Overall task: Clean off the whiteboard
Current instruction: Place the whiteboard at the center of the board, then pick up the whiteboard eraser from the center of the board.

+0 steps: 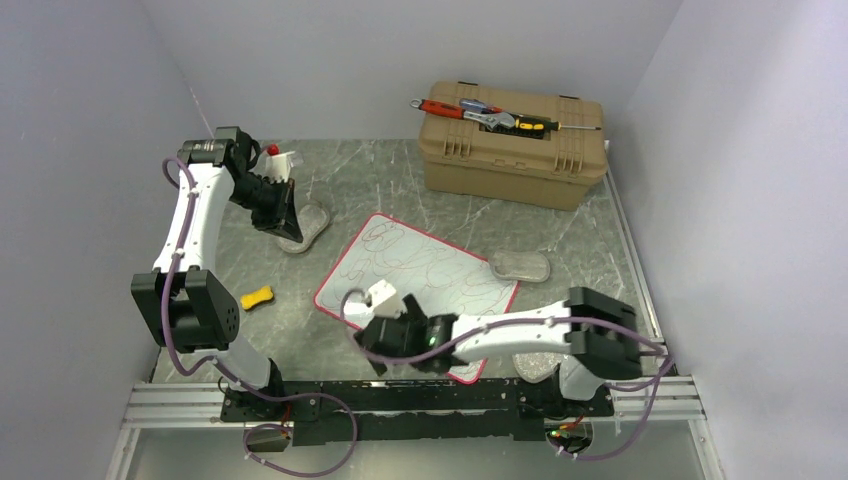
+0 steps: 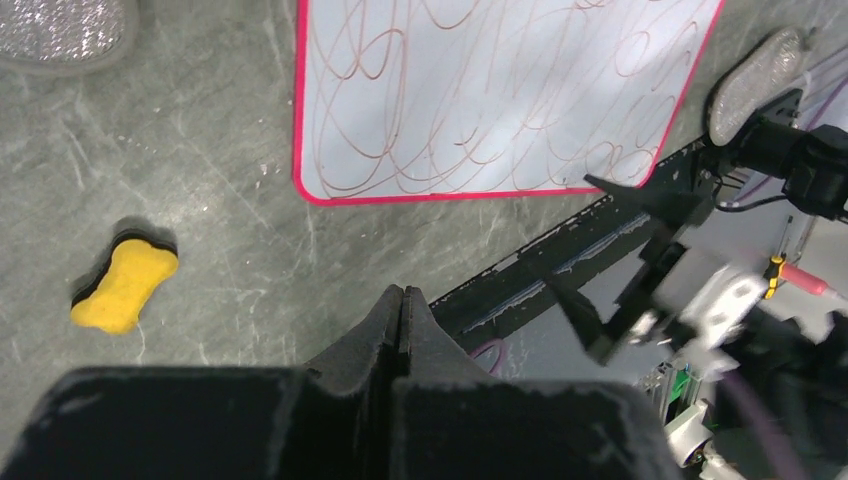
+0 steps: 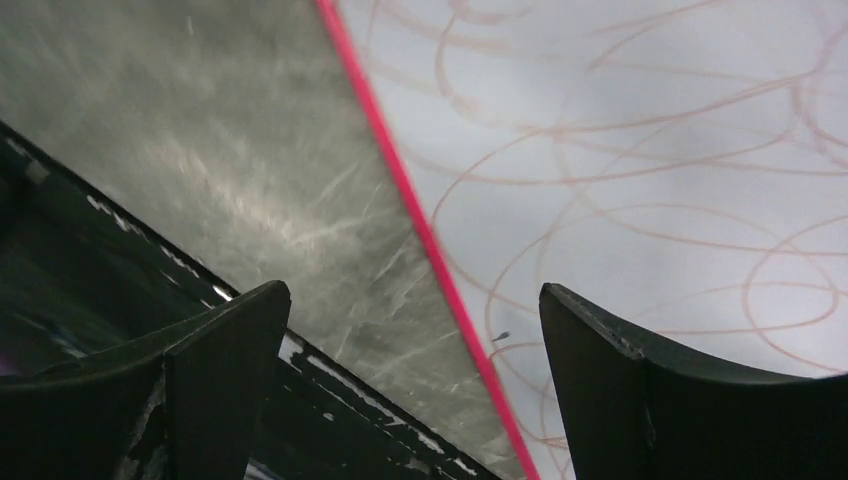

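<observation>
The glossy white, red-rimmed rectangular whiteboard [image 1: 420, 265], covered in looping reddish pen scribbles [image 2: 430, 150], lies flat mid-way on the grey marbled counter [image 1: 380, 170], the right pincer [image 3: 412, 300] spread wide above its red edge and the left pincer [image 2: 400, 300] closed on nothing.

Grey table [image 1: 400, 170]: whiteboard [image 1: 420, 265], toolbox [image 1: 510, 155], yellow sponge [image 1: 257, 297]

The right arm [image 1: 500, 326] hides part of the whiteboard [image 1: 420, 262] (its near edge, top view).
</observation>
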